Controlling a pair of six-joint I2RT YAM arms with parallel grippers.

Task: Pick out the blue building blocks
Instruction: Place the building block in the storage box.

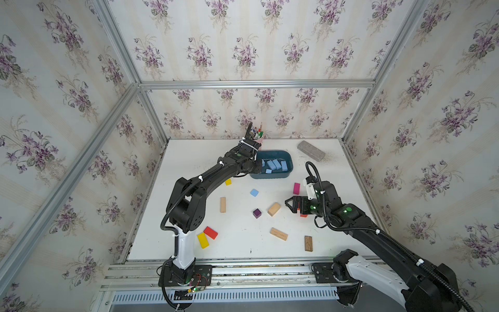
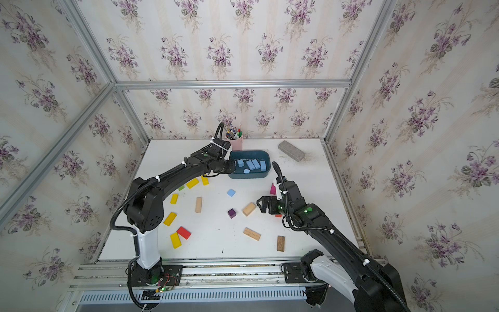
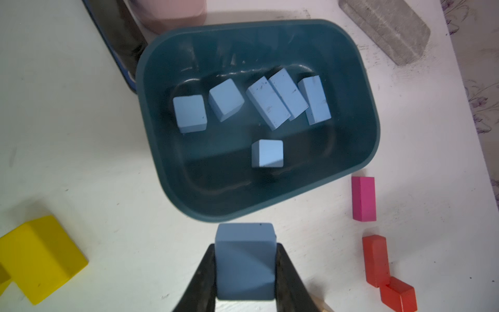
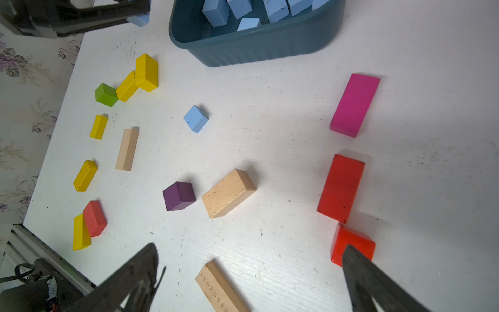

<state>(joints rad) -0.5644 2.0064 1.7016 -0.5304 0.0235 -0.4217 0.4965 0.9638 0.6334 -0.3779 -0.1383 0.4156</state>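
Observation:
My left gripper (image 3: 245, 251) is shut on a blue building block (image 3: 245, 266), a light blue cube held just outside the near rim of the dark teal tub (image 3: 359, 113). In both top views that wrist (image 1: 243, 162) hangs over the tub's left end. Several more blue building blocks (image 3: 270, 102) lie inside the tub (image 1: 271, 177). One blue cube (image 1: 254, 192) (image 4: 196, 118) sits loose on the white table, in front of the tub. My right gripper (image 4: 251, 247) (image 1: 289, 202) is open and empty, low over the table to the right of that cube.
A pink pen cup (image 2: 236, 141) and a grey brick (image 1: 311, 150) stand behind the tub. Around the loose cube lie a purple cube (image 1: 257, 213), wooden bars (image 1: 274, 209), a magenta block (image 1: 296, 188), red blocks (image 4: 340, 186) and yellow blocks (image 2: 175, 240).

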